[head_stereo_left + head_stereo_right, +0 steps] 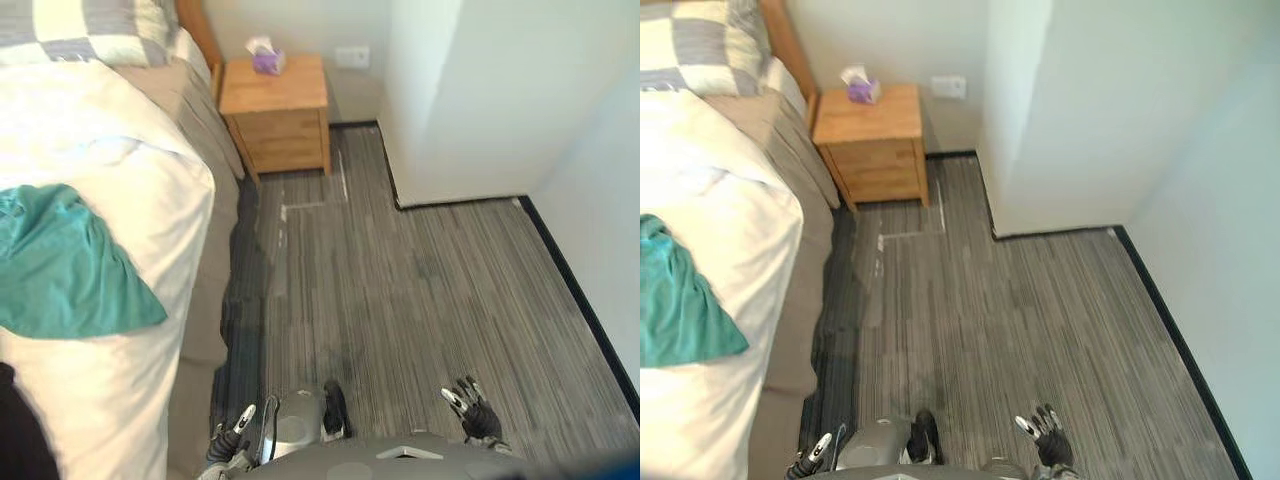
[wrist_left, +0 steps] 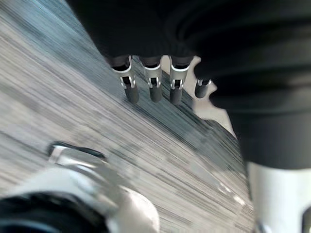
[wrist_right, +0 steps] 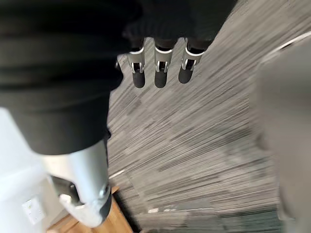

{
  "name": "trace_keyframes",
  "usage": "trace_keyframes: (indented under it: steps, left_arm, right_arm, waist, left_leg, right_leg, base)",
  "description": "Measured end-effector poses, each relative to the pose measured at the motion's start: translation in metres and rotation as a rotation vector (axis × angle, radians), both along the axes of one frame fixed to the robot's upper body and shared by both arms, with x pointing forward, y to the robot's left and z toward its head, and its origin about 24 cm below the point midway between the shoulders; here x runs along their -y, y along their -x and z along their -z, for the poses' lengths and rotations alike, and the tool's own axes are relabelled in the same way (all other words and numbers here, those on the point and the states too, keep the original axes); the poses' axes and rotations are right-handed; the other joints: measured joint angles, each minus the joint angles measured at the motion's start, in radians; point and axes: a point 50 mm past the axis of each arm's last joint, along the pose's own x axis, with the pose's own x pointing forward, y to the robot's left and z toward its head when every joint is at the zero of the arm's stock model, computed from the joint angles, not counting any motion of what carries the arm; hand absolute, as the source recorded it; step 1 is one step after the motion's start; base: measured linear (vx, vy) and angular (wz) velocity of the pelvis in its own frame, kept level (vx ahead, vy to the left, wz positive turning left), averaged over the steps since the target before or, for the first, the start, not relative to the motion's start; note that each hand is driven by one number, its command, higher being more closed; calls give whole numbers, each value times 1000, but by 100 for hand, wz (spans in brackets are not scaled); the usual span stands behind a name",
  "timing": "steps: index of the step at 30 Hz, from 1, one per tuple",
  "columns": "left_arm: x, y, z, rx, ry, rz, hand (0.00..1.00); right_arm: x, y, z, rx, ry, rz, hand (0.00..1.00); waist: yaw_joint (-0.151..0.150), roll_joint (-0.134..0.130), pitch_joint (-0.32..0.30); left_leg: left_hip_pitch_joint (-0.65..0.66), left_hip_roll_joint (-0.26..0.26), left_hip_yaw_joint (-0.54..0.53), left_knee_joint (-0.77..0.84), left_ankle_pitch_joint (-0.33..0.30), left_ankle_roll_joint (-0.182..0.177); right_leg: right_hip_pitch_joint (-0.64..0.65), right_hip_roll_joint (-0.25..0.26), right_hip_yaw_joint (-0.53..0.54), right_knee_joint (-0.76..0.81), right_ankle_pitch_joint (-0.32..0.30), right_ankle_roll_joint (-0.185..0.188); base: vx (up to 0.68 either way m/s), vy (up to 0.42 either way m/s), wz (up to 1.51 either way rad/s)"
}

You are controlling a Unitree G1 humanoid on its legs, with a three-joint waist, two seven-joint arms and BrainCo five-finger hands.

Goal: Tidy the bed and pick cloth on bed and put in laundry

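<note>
A teal cloth (image 1: 62, 268) lies crumpled on the white duvet (image 1: 90, 140) of the bed at the left, also showing as the teal cloth (image 1: 675, 310). Both hands hang low over the carpet, the left one close to the bed. My left hand (image 1: 232, 440) is near the bed's side, its fingers (image 2: 153, 90) straight and holding nothing. My right hand (image 1: 472, 412) is out over the floor, with its fingers (image 3: 160, 73) also straight and nothing in them.
A checked pillow (image 1: 90, 30) lies at the bed's head. A wooden nightstand (image 1: 278, 110) with a tissue box (image 1: 266, 57) stands beside it. A white wall corner (image 1: 460, 110) juts out at the right. Grey striped carpet (image 1: 420, 290) runs between. Something dark (image 1: 18, 430) sits at the bed's near corner.
</note>
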Motion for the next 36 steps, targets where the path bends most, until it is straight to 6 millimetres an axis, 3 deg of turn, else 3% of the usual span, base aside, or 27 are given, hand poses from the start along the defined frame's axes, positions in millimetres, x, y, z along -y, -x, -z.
trace_keyframes:
  steps: [4,7,9,12,13,14,17,18,19,21,23,25,28,29,30,31,32,34,36]
  left_arm:
    - [2,-8,0,12,10,-12,0]
    - [7,-24,0,35,38,-41,0]
    - [12,-34,0,55,54,-39,0]
    - [17,-40,-1,70,62,-36,0]
    - [20,-41,0,71,69,-47,0]
    - [27,-41,1,69,87,-45,0]
    - [31,-37,2,55,83,-28,0]
    - [32,-35,2,43,84,-34,0]
    - [32,-35,2,43,85,-35,0]
    - [28,-36,1,64,81,-80,0]
    - [21,-39,-2,87,62,-93,0]
    - [15,-44,-5,108,51,-70,0]
    - [18,-52,-7,131,70,-53,0]
    - [20,-54,-7,131,81,-44,0]
    - [26,-54,-5,121,107,-37,0]
    - [22,-56,-6,126,101,-43,0]
    - [16,-59,-9,142,85,-46,0]
    - [11,-62,-11,163,77,-70,0]
    - [8,-61,-12,165,68,-74,0]
  right_arm:
    - [-6,-7,-2,26,-5,-26,0]
    - [-7,-12,-3,46,-17,-38,0]
    - [-8,-12,-4,59,-32,-33,0]
    - [-12,-20,-7,102,-32,-74,0]
    - [-13,-26,-10,128,-28,-92,0]
    - [-11,-34,-13,157,-8,-106,0]
    - [-8,-42,-17,185,25,-150,0]
    - [-7,-42,-17,171,31,-143,0]
    - [-6,-42,-17,168,32,-141,0]
    - [-4,-45,-17,158,44,-133,0]
    - [-7,-41,-14,134,39,-148,0]
    - [-12,-37,-12,117,28,-162,0]
    - [-14,-42,-14,134,24,-170,0]
    - [-13,-42,-14,139,25,-156,0]
    - [-10,-42,-16,147,36,-145,0]
    - [-13,-41,-15,144,24,-136,0]
    - [-20,-45,-16,160,11,-141,0]
    - [-27,-54,-19,188,3,-162,0]
    - [-32,-61,-21,208,1,-182,0]
  waist:
    - [-11,19,-5]
    - [-13,27,2]
    - [-13,28,4]
    - [-18,26,22]
    - [-27,35,31]
    - [-31,60,42]
    - [-22,74,43]
    - [-24,94,26]
    - [-26,94,26]
    - [-37,115,32]
    - [-25,105,44]
    - [-10,85,45]
    - [-6,76,49]
    - [-7,79,48]
    - [-5,89,50]
    - [-5,70,49]
    - [-5,32,50]
    - [20,8,62]
    - [25,-1,65]
  left_leg:
    - [165,27,-83,-121,-6,-12]
    - [255,86,-150,-155,-13,-24]
    - [282,108,-197,-151,-14,-26]
    - [329,114,-266,-137,-59,-87]
    - [356,134,-296,-119,-99,-119]
    - [369,151,-305,-98,-104,-133]
    - [365,171,-323,-18,-83,-154]
    - [293,195,-349,126,-61,-164]
    - [272,200,-353,168,-49,-170]
    - [48,273,-367,620,84,-221]
    - [-78,322,-308,828,63,-222]
    - [-149,323,-232,821,26,-215]
    - [-224,273,-44,514,-16,-176]
    - [-221,230,48,292,51,-124]
    - [-208,199,140,133,144,24]
    - [-181,181,153,103,141,24]
    - [-175,138,150,58,156,39]
    - [-177,132,183,57,156,39]
    - [-179,152,308,117,153,41]
  right_leg:
    - [-178,16,-46,24,-26,-24]
    - [-237,79,-112,-243,-66,-46]
    - [-256,120,-110,-468,-32,-62]
    - [-272,149,-20,-724,68,-59]
    - [-266,154,6,-671,164,-88]
    - [-276,152,-9,-569,70,-105]
    - [-296,130,-35,-400,-87,-116]
    - [-283,134,-66,-379,-144,-121]
    - [-275,138,-70,-381,-154,-119]
    - [-165,178,-120,-454,-188,-129]
    - [-41,192,-165,-531,-185,-144]
    - [68,189,-189,-622,-181,-148]
    - [182,172,-233,-715,-172,-133]
    - [202,162,-255,-705,-180,-117]
    - [216,166,-276,-682,-199,-82]
    - [222,149,-278,-674,-210,-64]
    - [220,126,-277,-677,-197,-46]
    - [261,136,-276,-755,-151,-28]
    - [324,143,-281,-842,-98,-13]
  base:
    - [462,30,60]
    - [476,-143,74]
    - [369,-188,80]
    - [477,-279,94]
    - [479,-340,103]
    - [550,-404,82]
    - [480,-349,35]
    - [471,-307,35]
    - [446,-297,38]
    - [351,-254,41]
    - [481,-259,36]
    - [384,-154,28]
    - [453,-29,36]
    - [467,51,61]
    - [445,50,78]
    - [398,43,97]
    - [379,39,78]
    - [353,46,44]
    - [241,60,35]
